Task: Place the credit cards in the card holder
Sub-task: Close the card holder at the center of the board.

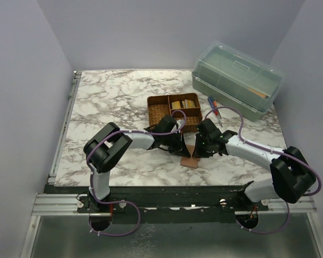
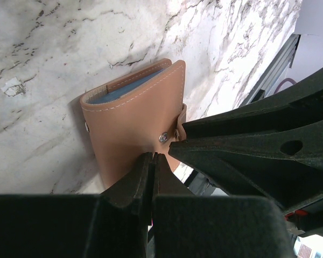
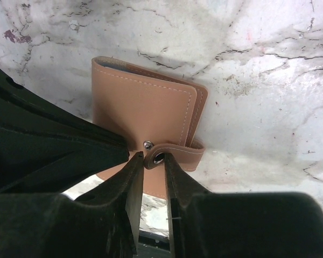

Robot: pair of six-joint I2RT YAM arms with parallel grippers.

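The card holder [image 3: 142, 110] lies folded on the marble just in front of the woven tray [image 1: 149, 110], and both arms bend inward, wrists angled down over it. The left gripper [image 2: 152, 157] has its fingers pressed together at the cover's edge. The right gripper [image 3: 152, 158] straddles the snap tab.

readable text: none | card holder [image 3: 145, 107]: no brand or lettering legible | green storage box [image 1: 237, 78]: no label legible

The marbled table [image 1: 107, 97] carries a tan card holder [image 1: 191, 159] right under the left gripper [image 1: 177, 144] and right gripper [image 1: 200, 146]. Beyond them sit a woven tray [image 1: 157, 112], two pens [image 1: 214, 110] and a green box [image 1: 237, 78].
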